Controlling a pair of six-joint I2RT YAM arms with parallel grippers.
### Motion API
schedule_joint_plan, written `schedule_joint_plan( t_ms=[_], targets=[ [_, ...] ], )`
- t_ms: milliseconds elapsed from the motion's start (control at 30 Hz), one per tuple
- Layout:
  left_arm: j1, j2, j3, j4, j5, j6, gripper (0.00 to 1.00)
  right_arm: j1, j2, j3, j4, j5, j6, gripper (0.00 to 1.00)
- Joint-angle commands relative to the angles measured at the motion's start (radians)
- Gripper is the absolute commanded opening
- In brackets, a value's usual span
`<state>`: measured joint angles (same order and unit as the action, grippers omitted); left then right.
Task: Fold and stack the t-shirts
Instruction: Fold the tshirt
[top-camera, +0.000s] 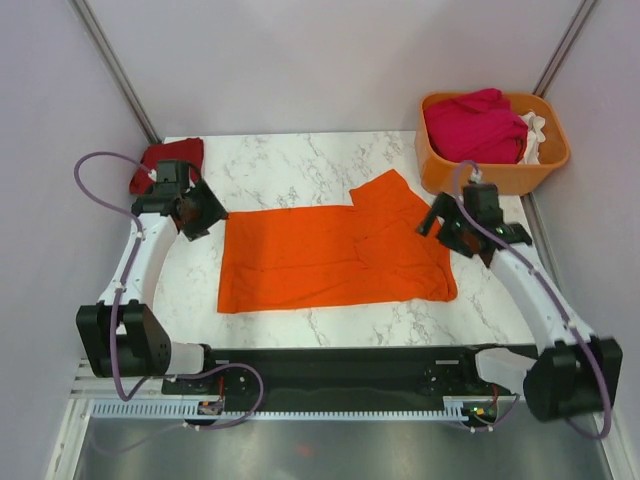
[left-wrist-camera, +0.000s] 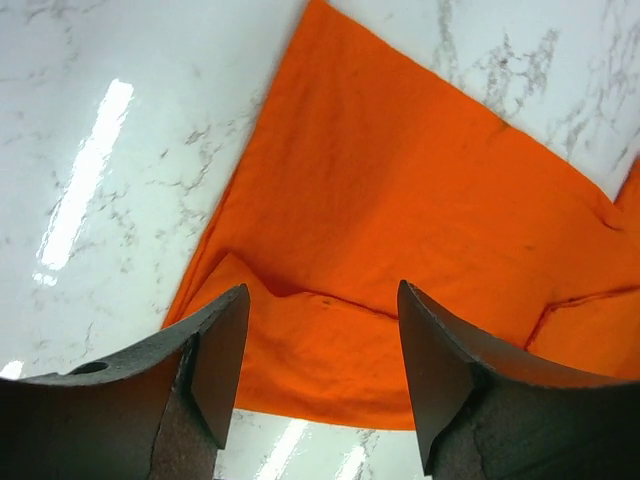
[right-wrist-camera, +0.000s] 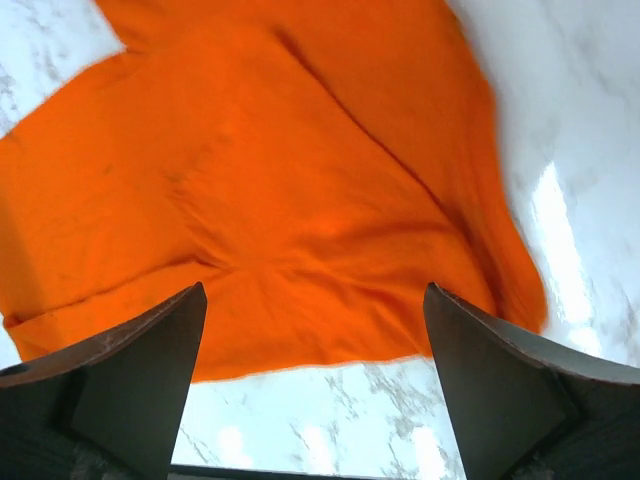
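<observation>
Two sets of jaws, the right spread wide, the left part open, and both empty. In the left wrist view the left jaws hang above the orange t-shirt (left-wrist-camera: 400, 200), and nothing is pinched between them. The right wrist view shows the same: the right jaws gape over the cloth (right-wrist-camera: 300, 200) with bare marble beyond its hem.

From above, the orange t-shirt (top-camera: 330, 255) lies flat across the middle of the counter (top-camera: 300, 160). Its long axis runs from the left edge toward the right edge. One flap juts toward the far edge on the right side. The left jaws sit just beside the shirt's left short end, near its far corner. The right jaws sit over the right short end. Each arm is therefore nearest its own end, and I judge the next fold will need both ends gripped together. Neither set touches the cloth.

Further out, the dark red t-shirt (top-camera: 172, 156) rests in the far left corner. The basket (top-camera: 480, 178) stands in the far right corner, holding the magenta t-shirt (top-camera: 475, 125) and the white t-shirt (top-camera: 535, 130).
</observation>
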<state>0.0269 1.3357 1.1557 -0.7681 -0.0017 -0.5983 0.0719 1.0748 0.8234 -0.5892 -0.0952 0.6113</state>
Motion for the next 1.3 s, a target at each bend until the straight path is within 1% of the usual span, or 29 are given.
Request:
schedule_joint_plan(
  t_ms=[0,33,67,100,133,167,200,233,267,300,333,367,433,467,533,567,600,733,767,833,867,900,967,1000,1033,1133,1200,1267],
  targets=[
    [0.002,0.051,0.108,0.041,0.144,0.135,0.67,0.191,0.225,0.312,0.056,0.22,-0.109,0.98],
    [0.002,0.06,0.136,0.041,0.158,0.152,0.67,0.218,0.375,0.394,0.046,0.247,-0.126,0.98],
    [0.001,0.065,0.14,0.039,0.155,0.164,0.67,0.235,0.448,0.554,0.023,0.267,-0.137,0.98],
    [0.002,0.062,0.137,0.041,0.157,0.163,0.67,0.249,0.517,0.629,0.023,0.287,-0.156,0.98],
    [0.001,0.057,0.121,0.047,0.16,0.16,0.67,0.249,0.647,0.702,0.022,0.304,-0.166,0.98],
    [0.002,0.045,0.105,0.053,0.161,0.16,0.66,0.25,0.712,0.846,0.02,0.334,-0.177,0.98],
    [0.001,0.04,0.09,0.071,0.152,0.16,0.66,0.249,0.775,0.92,0.014,0.363,-0.192,0.98],
    [0.002,0.033,0.057,0.079,0.144,0.16,0.66,0.249,0.897,0.992,0.009,0.414,-0.229,0.98],
    [0.002,0.016,0.039,0.09,0.138,0.16,0.66,0.249,0.956,1.128,0.002,0.437,-0.246,0.98],
    [0.001,0.007,0.023,0.098,0.132,0.158,0.66,0.249,1.015,1.196,-0.006,0.457,-0.264,0.98],
    [-0.001,-0.003,-0.008,0.122,0.132,0.157,0.66,0.253,1.125,1.267,-0.023,0.491,-0.313,0.98],
    [-0.001,-0.009,-0.022,0.131,0.135,0.154,0.66,0.259,1.175,1.387,-0.05,0.59,-0.333,0.98],
    [-0.001,-0.027,-0.053,0.157,0.132,0.153,0.66,0.264,1.288,1.457,-0.04,0.623,-0.401,0.97],
    [-0.005,-0.032,-0.062,0.164,0.132,0.15,0.65,0.264,1.318,1.509,-0.032,0.627,-0.413,0.98],
    [-0.007,-0.038,-0.08,0.171,0.134,0.149,0.65,0.256,1.388,1.549,-0.029,0.609,-0.421,0.96],
    [-0.007,-0.043,-0.082,0.171,0.137,0.146,0.63,0.252,1.404,1.569,-0.027,0.608,-0.41,0.96],
    [-0.007,-0.047,-0.097,0.173,0.143,0.141,0.63,0.247,1.413,1.571,-0.018,0.594,-0.407,0.93],
    [-0.01,-0.063,-0.149,0.197,0.132,0.141,0.63,0.247,1.45,1.562,-0.006,0.597,-0.392,0.89],
    [-0.009,-0.058,-0.157,0.204,0.132,0.137,0.63,0.247,1.45,1.535,-0.004,0.603,-0.384,0.89],
    [-0.01,-0.05,-0.16,0.205,0.178,0.132,0.62,0.247,1.458,1.507,-0.003,0.608,-0.36,0.87],
    [-0.012,-0.043,-0.159,0.208,0.186,0.134,0.6,0.246,1.459,1.476,-0.003,0.598,-0.343,0.86],
    [-0.013,-0.043,-0.157,0.208,0.187,0.134,0.6,0.237,1.462,1.461,-0.001,0.579,-0.329,0.81],
    [-0.013,-0.046,-0.156,0.208,0.184,0.135,0.6,0.224,1.465,1.415,0.003,0.513,-0.274,0.77],
    [-0.013,-0.052,-0.159,0.208,0.184,0.135,0.6,0.21,1.467,1.398,0.008,0.49,-0.259,0.7],
    [-0.013,-0.055,-0.159,0.211,0.187,0.135,0.6,0.204,1.469,1.384,0.009,0.453,-0.222,0.68],
    [-0.013,-0.053,-0.162,0.211,0.192,0.134,0.6,0.193,1.464,1.326,0.037,0.428,-0.2,0.68],
    [-0.013,-0.053,-0.162,0.211,0.192,0.135,0.6,0.192,1.467,1.317,0.046,0.423,-0.197,0.68],
    [-0.015,-0.053,-0.162,0.211,0.19,0.134,0.6,0.189,1.475,1.31,0.049,0.411,-0.194,0.66]
  ],
)
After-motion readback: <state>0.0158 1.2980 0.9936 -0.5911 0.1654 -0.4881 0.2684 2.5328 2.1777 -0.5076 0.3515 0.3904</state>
